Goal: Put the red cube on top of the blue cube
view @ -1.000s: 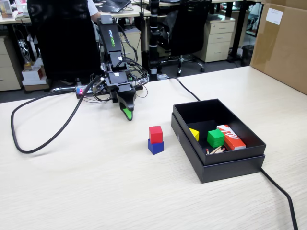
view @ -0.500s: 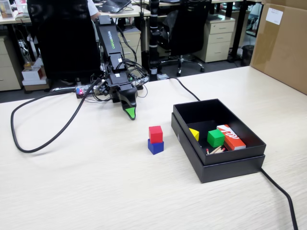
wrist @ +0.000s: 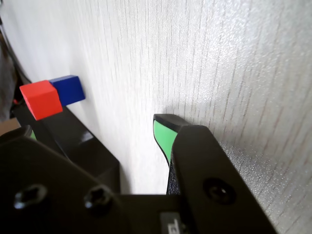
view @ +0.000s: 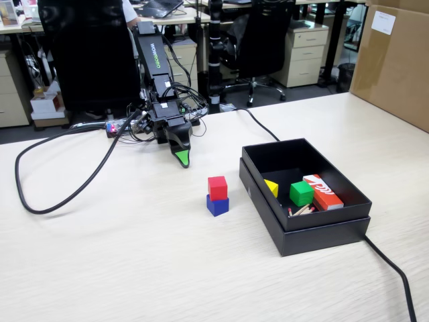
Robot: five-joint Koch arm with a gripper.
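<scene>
The red cube [view: 217,187] sits squarely on top of the blue cube [view: 217,205] in the middle of the pale wooden table [view: 134,268]. My gripper [view: 181,159] hangs behind and to the left of the stack in the fixed view, well apart from it, tip pointing down at the table. The wrist view lies on its side. There the red cube [wrist: 41,99] and blue cube [wrist: 70,89] show at the upper left. My gripper [wrist: 95,127] is open with nothing between its green-padded fingers [wrist: 163,137].
A black open box [view: 305,225] stands right of the stack and holds a yellow piece [view: 271,188], a green cube [view: 301,193] and a red-orange and white box [view: 322,191]. A thick black cable [view: 60,194] loops at the left. Another cable [view: 392,268] runs off at the right.
The arm has lifted and shifted slightly to the right over the last second. The stacked cubes have not moved.
</scene>
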